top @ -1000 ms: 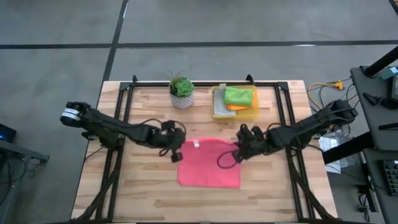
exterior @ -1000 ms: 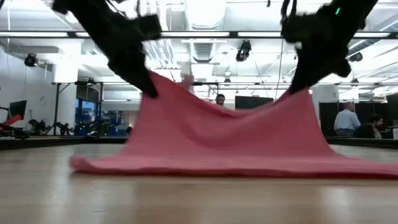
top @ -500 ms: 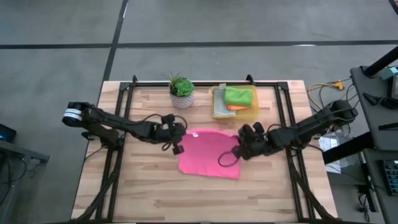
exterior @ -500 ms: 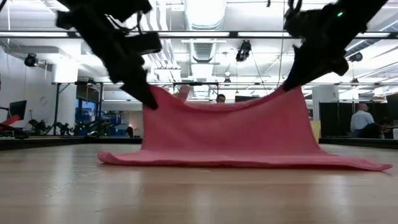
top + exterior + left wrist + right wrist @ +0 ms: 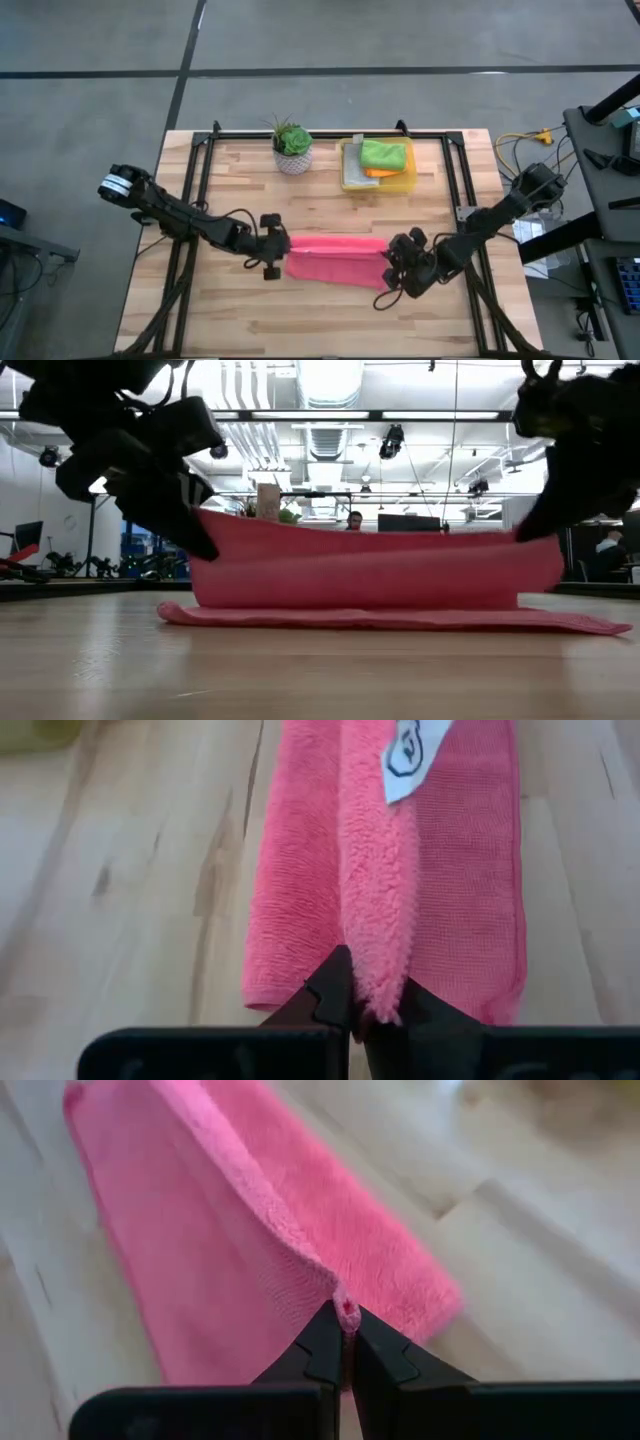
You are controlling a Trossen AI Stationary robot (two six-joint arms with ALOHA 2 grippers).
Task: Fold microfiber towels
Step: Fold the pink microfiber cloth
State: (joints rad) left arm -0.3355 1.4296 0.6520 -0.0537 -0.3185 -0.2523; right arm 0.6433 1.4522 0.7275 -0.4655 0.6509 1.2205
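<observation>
One hot pink microfiber towel (image 5: 335, 260) at the table's centre, lifted edge pinched at each end by left gripper (image 5: 276, 253) and right gripper (image 5: 398, 273). One translucent yellow plastic bin (image 5: 404, 183) holds one green, one orange, one grey cloth. Since half a second ago, the pink towel has narrowed into a doubled strip, both grippers drawn toward the table's near edge.

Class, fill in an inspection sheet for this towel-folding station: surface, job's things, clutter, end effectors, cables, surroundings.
Surface: pale wooden plank table.
Job's things: hot pink microfiber towel half folded, far edge lifted; green and orange towels in the translucent yellow plastic bin.
Clutter: small potted green plant.
End effectors: left end effector and right end effector each pinch a towel corner.
Cables: yellow cables beside the table.
Surroundings: grey floor; a person behind, in the low view.
</observation>
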